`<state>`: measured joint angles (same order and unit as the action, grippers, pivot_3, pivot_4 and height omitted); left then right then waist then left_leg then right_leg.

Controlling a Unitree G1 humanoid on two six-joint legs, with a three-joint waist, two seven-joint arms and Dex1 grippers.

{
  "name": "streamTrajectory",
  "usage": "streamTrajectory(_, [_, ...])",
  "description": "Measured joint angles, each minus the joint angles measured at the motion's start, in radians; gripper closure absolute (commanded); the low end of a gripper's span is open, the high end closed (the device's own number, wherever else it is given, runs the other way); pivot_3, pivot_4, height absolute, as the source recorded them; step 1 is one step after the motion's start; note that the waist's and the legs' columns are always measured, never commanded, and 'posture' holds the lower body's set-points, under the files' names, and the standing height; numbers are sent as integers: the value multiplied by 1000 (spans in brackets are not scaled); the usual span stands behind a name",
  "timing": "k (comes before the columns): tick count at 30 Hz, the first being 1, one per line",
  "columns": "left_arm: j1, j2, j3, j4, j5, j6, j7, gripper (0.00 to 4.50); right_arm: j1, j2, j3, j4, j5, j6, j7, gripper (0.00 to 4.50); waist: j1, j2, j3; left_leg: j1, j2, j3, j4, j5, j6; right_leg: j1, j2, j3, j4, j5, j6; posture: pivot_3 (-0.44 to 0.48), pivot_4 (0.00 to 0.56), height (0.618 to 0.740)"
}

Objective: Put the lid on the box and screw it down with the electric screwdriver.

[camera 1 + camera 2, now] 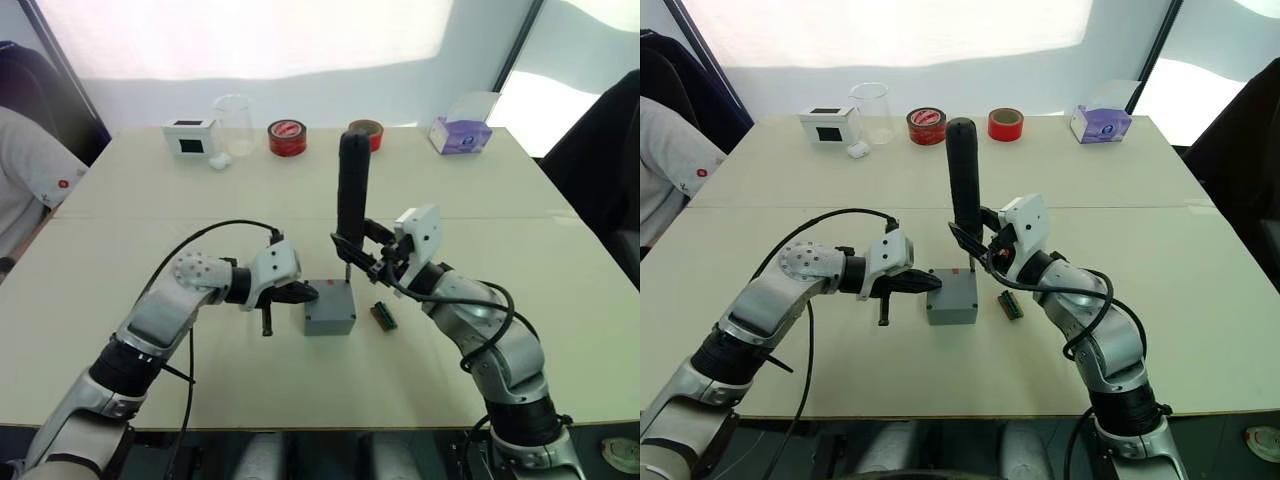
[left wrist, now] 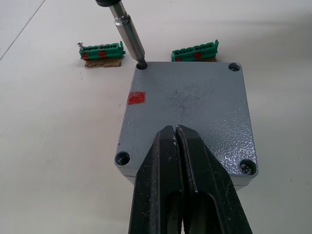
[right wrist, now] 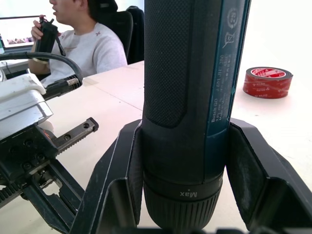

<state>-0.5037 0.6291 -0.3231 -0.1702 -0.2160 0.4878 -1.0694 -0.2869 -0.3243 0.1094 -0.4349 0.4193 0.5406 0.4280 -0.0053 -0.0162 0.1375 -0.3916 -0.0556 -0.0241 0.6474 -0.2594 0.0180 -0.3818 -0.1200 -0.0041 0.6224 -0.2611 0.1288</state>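
Black cylindrical electric screwdriver (image 1: 352,190) stands upright in my right end effector (image 1: 372,258), bit down in the flat grey plastic lid (image 2: 187,117)'s corner hole; my left end effector (image 2: 181,161) is pinched closed on the lid, hiding its near edge.

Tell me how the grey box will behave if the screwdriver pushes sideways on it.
The box looks rigid with flat walls, so it should slide, not tip. The table looks smooth, so expect skidding. The left gripper, shut and pressing its top, probably holds it against the electric screwdriver, whose bit sits in a corner hole.
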Motion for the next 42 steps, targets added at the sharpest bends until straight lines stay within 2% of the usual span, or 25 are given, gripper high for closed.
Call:
streamTrajectory(12, [4, 8, -5, -1, 12, -22, -3, 4500, 4, 43, -21, 1, 31, 16, -5, 2727, -5, 1, 0, 0, 1, -1, -3, 0, -1, 0, -1, 0, -4, 0, -1, 0, 150, 740])
streamTrajectory(42, [25, 22, -8, -17, 12, -23, -2, 4500, 7, 9, 3, -2, -4, 17, 10, 2727, -3, 0, -12, 1, 1, -2, -10, -1, -1, 1, -5, -1, -10, -3, -6, 0, 150, 740])
